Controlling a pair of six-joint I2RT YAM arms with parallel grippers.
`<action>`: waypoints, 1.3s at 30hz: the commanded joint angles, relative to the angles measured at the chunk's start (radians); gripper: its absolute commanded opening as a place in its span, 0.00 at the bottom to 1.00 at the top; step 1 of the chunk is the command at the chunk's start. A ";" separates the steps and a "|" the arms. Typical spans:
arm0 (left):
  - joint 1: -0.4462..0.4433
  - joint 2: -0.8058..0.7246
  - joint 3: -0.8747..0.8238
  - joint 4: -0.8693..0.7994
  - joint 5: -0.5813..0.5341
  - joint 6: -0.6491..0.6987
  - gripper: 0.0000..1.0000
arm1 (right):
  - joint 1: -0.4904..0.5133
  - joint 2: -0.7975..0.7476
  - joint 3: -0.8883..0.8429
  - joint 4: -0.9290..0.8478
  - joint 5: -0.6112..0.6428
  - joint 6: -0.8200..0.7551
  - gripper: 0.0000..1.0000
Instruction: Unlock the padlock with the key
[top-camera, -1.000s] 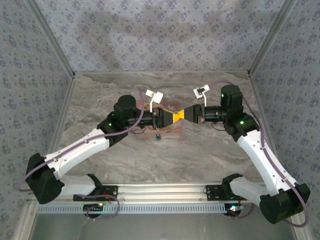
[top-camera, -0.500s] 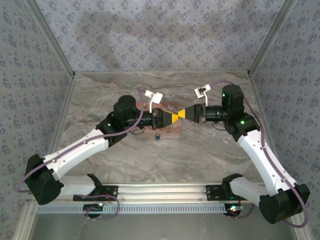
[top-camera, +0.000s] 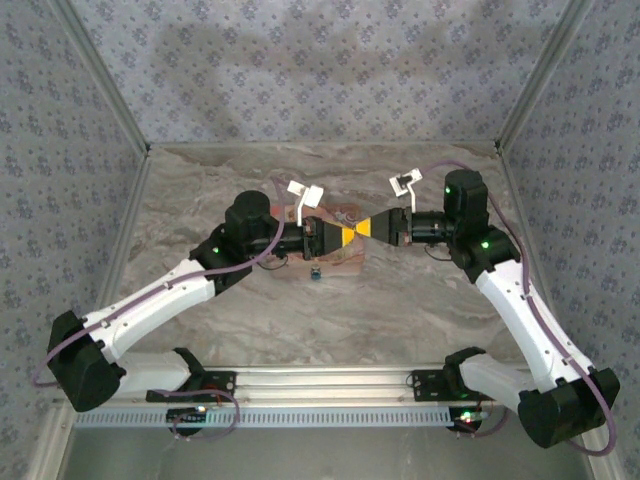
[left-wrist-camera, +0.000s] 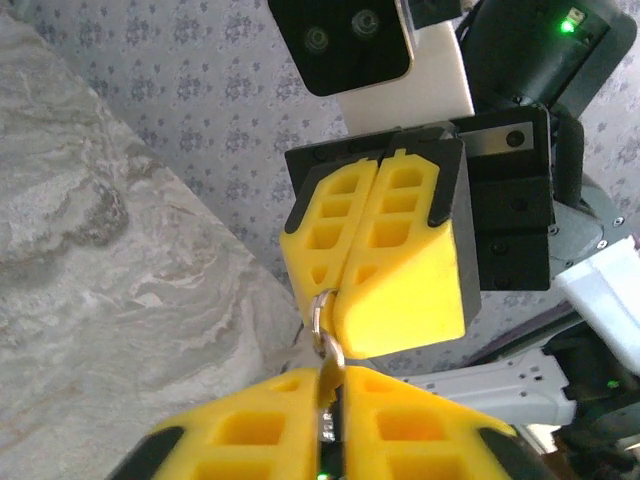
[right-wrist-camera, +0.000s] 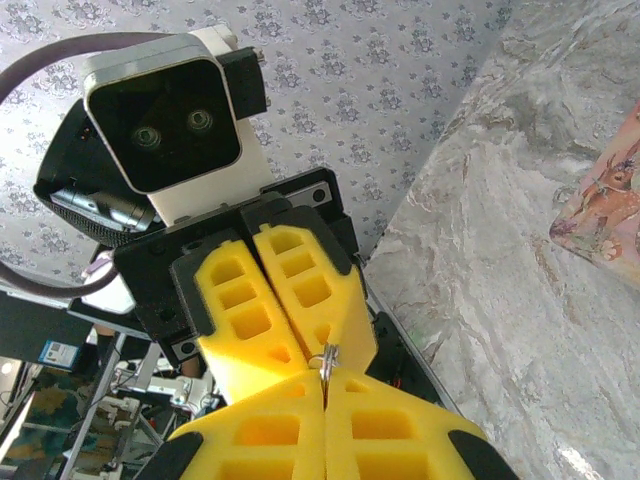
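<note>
Since the earlier frame, the yellow fingers of the left gripper (top-camera: 353, 234) had been drawn closer together, while both arms were found almost where they had been. On the left, the left arm was seen stretched in over the pink box (top-camera: 345, 256), which lay flat on the marble table (top-camera: 400, 300). The padlock (top-camera: 316, 272) was seen lying on the table at the near edge of that box, apart from both sets of fingers. At the centre, the left gripper's fingers were seen pressed together on the key (left-wrist-camera: 331, 362), with only a slit left between them. The key ring (left-wrist-camera: 317, 308) was seen standing out between the two grippers' tips. To the right, the right gripper (top-camera: 363, 231) was held closed, pinched on the key ring, tip to tip with the left gripper
</note>
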 joint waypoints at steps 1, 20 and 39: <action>-0.007 -0.018 0.013 0.022 -0.003 0.005 0.19 | 0.000 -0.018 0.004 0.005 -0.031 0.007 0.08; -0.008 0.026 0.025 0.074 0.014 -0.021 0.40 | 0.009 -0.009 0.009 0.022 -0.032 0.020 0.08; -0.009 0.011 0.008 0.056 0.006 -0.016 0.09 | -0.005 -0.012 0.003 0.020 -0.030 0.018 0.08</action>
